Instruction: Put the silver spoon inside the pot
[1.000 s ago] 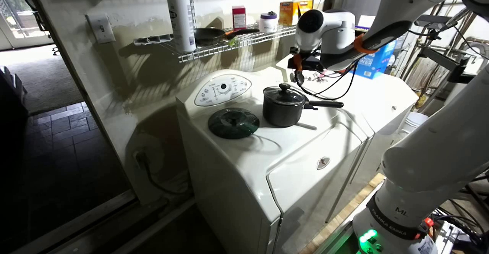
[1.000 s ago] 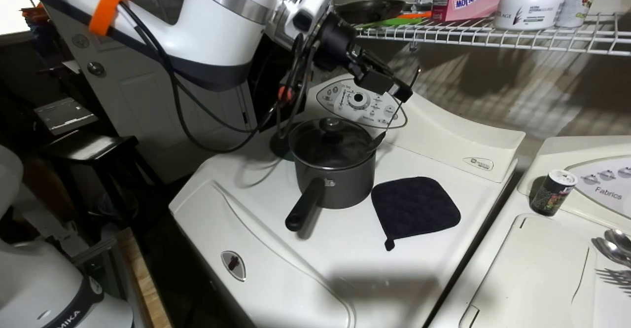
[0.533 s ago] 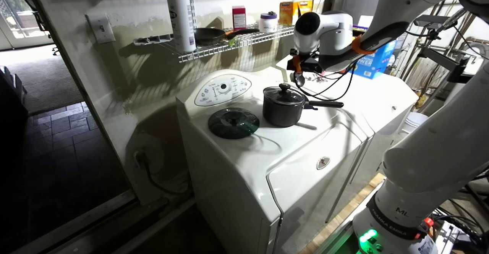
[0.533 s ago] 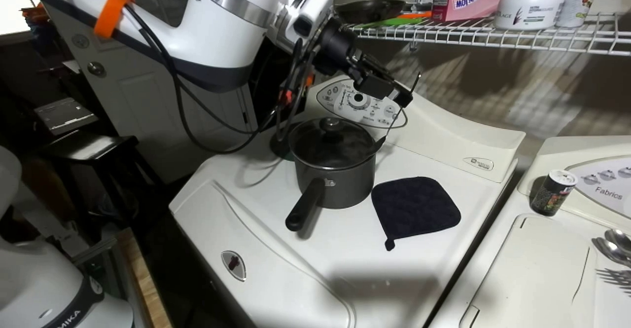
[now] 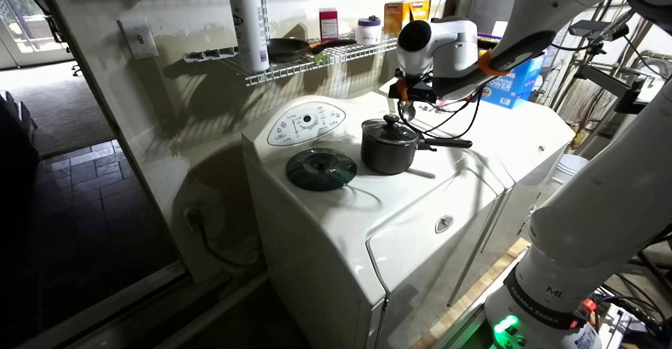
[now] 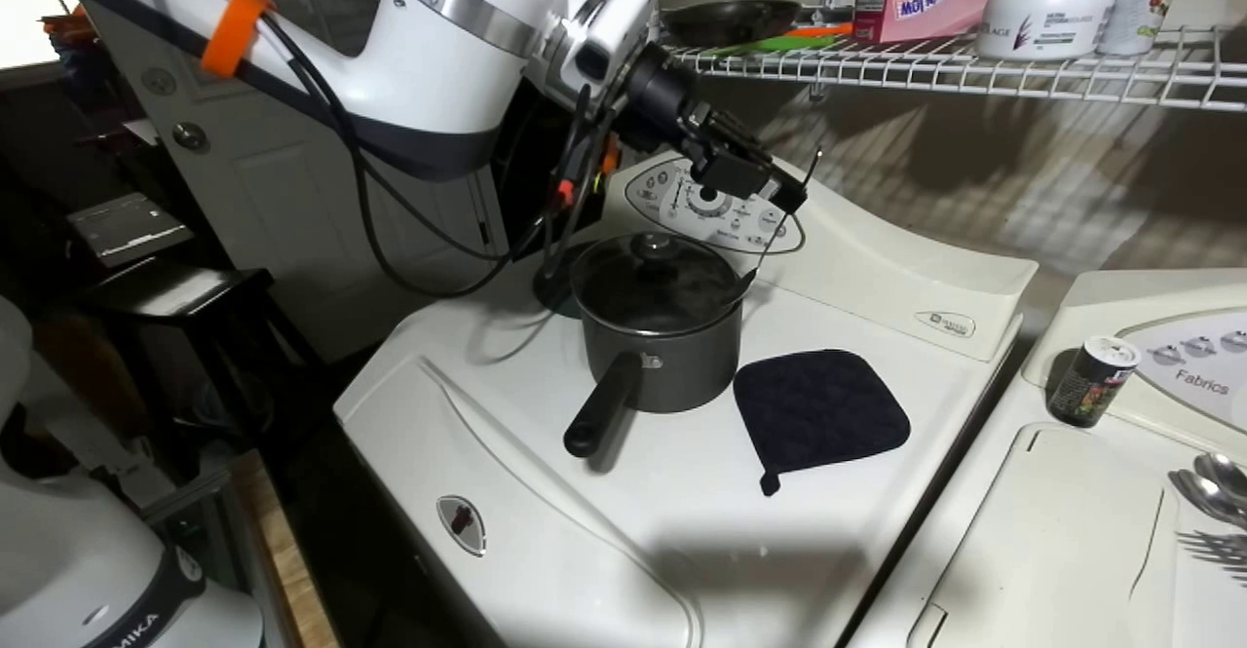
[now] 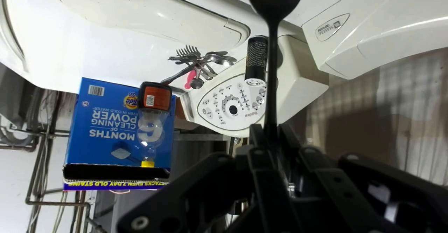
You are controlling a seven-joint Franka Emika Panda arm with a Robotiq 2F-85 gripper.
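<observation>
silver spoon (image 7: 272,68) above white appliance (image 6: 672,473)

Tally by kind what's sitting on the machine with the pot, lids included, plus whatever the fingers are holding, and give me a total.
Pot: 1
Lids: 2, glass lid on the pot, dark lid beside it
Pot holder: 1
Spoon, held in the fingers: 1
Total: 5

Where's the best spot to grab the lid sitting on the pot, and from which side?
Probably the knob, straight from above: it stands up from the middle of the lid, which lies flat on the pot. The gripper would need to let go of the spoon first.
</observation>
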